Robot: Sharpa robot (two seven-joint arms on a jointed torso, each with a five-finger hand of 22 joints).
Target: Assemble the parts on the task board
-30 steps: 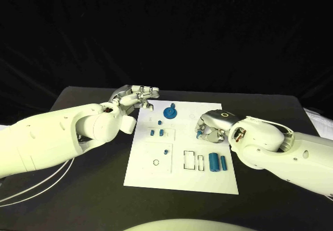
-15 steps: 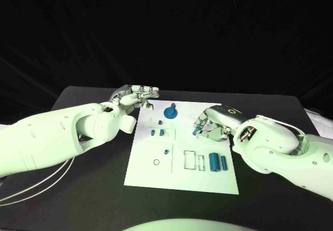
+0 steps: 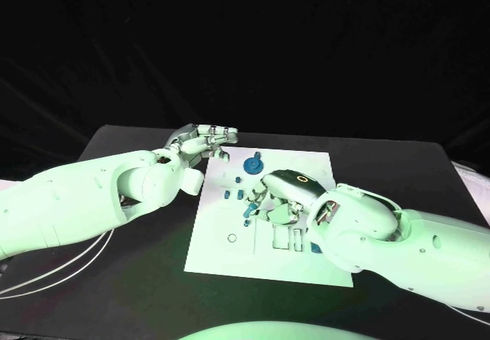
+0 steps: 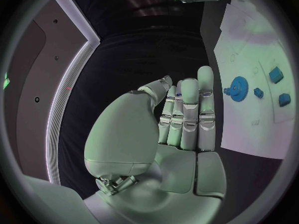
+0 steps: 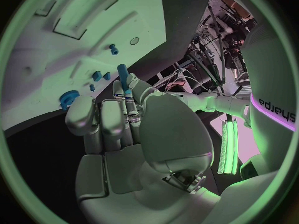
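The left hand (image 3: 204, 138) sits in the upper left of the head view, at the far left corner of the white task board (image 3: 224, 258), its fingers curled in with nothing between them; in the left wrist view the same hand (image 4: 181, 119) has its fingers lying side by side, close together and straight, above the dark table (image 3: 122, 269) just off the board's edge (image 4: 249, 129). The board takes the middle of the head view, lying flat on the table. Near its upper middle stands a blue gear (image 3: 252, 166), with a small blue peg (image 3: 255, 154) just above it; the left wrist view also shows the gear (image 4: 238, 86) with three small blue blocks (image 4: 275, 74) beside it. Just below the gear in the head view are more small blue parts (image 3: 231, 193), in plain view to the left of the right hand. That right hand (image 3: 275, 198) is over the middle of the board, and holds a slim blue pin (image 3: 248, 208) at its fingertips, pointing down and left toward the board. The right wrist view shows the pin (image 5: 123, 78) pinched between the thumb and a finger, standing out past the fingertips over the board (image 5: 74, 50). At lower centre of the board are outlined rectangular slots (image 3: 280, 237), the right arm covering what lies to their right.
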